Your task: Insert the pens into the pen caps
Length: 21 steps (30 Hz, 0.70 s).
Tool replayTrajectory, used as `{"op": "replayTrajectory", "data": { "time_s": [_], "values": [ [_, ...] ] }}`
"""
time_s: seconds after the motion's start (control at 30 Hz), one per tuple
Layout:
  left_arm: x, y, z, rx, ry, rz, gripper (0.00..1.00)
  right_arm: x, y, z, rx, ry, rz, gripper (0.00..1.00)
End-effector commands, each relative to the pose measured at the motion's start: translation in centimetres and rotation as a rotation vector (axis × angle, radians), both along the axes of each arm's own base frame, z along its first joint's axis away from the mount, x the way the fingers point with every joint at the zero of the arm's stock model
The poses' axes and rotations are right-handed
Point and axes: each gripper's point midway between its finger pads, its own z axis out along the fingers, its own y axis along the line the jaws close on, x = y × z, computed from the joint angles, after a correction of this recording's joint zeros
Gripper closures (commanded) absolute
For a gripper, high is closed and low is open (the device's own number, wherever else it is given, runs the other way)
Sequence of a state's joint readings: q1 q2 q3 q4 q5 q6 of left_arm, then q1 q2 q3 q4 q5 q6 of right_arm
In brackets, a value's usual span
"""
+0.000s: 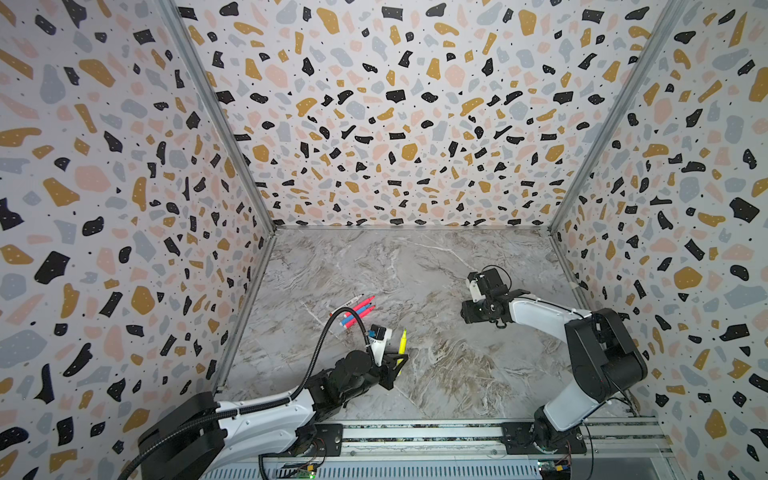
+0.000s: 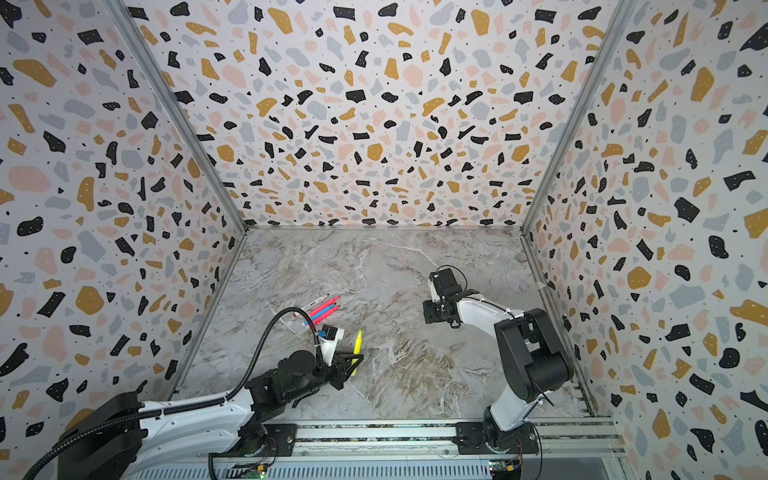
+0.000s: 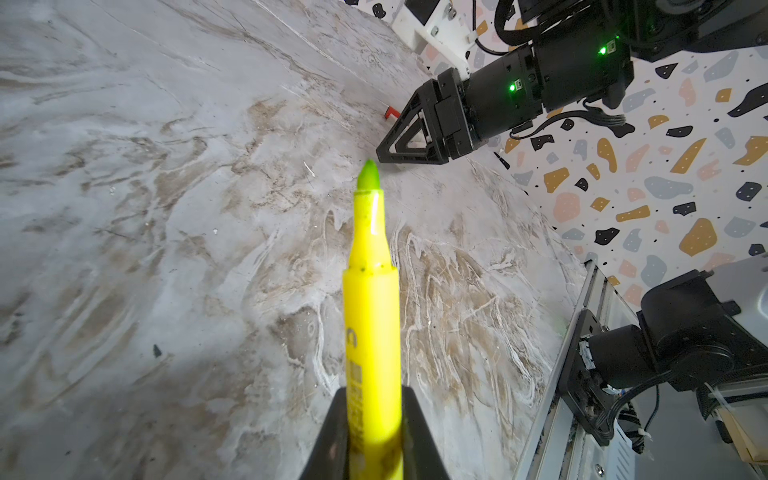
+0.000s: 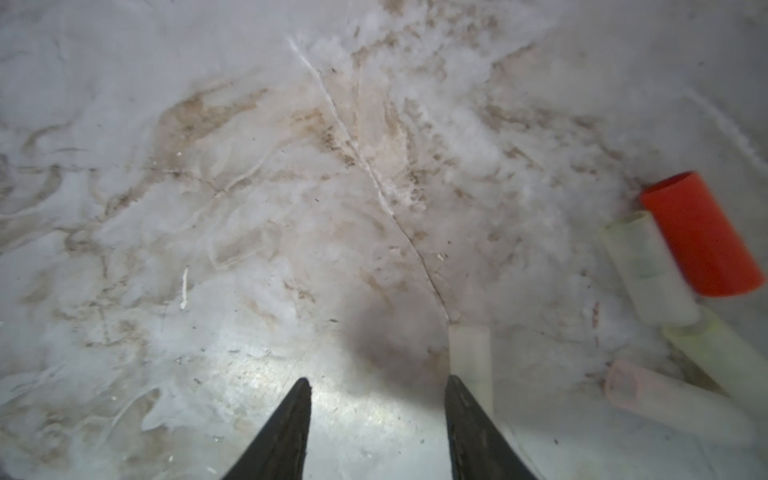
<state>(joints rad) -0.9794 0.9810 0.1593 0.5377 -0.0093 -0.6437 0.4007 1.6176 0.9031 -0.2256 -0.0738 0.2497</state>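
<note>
No whole word, brand or number can be read anywhere; the yellow pen (image 3: 371, 316) carries dark print along its barrel, seen in the left wrist view; the one mark with a clear shape is a dark curved stroke like a letter C, about midway along the visible barrel; past it a column of small characters runs on toward the pen's rear end, too blurred to make out; the white pen (image 1: 353, 299) (image 2: 314, 304) shows dark print along its barrel in both top views; there it is only a row of dark specks, too small to tell letters from numbers.
</note>
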Motion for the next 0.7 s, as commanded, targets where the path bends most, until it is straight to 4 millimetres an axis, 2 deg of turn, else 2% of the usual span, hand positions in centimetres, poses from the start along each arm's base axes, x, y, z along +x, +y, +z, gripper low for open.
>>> {"op": "replayTrajectory", "data": {
  "time_s": [0.0,0.07,0.17,0.3,0.4,0.67],
  "values": [
    [0.1,-0.1,1.1,-0.035,-0.030,0.004,1.00,0.2,-0.1,2.8,0.023,-0.057,-0.037,0.47],
    [0.1,-0.1,1.1,-0.035,-0.030,0.005,1.00,0.5,-0.6,3.5,0.010,-0.075,-0.065,0.47],
    [0.1,0.0,1.1,-0.034,-0.030,0.007,1.00,0.8,-1.7,3.4,-0.045,-0.071,-0.106,0.48],
    [0.1,0.0,1.0,-0.029,-0.030,0.007,1.00,1.0,-2.7,1.9,-0.098,-0.018,-0.116,0.48],
    [0.1,0.0,1.1,-0.026,-0.030,0.003,1.00,1.1,-3.4,0.8,-0.129,0.025,-0.120,0.53],
    [0.1,-0.1,1.0,-0.017,-0.034,0.000,1.00,1.6,-3.8,-0.2,-0.168,0.040,-0.111,0.53]
  ]
}}
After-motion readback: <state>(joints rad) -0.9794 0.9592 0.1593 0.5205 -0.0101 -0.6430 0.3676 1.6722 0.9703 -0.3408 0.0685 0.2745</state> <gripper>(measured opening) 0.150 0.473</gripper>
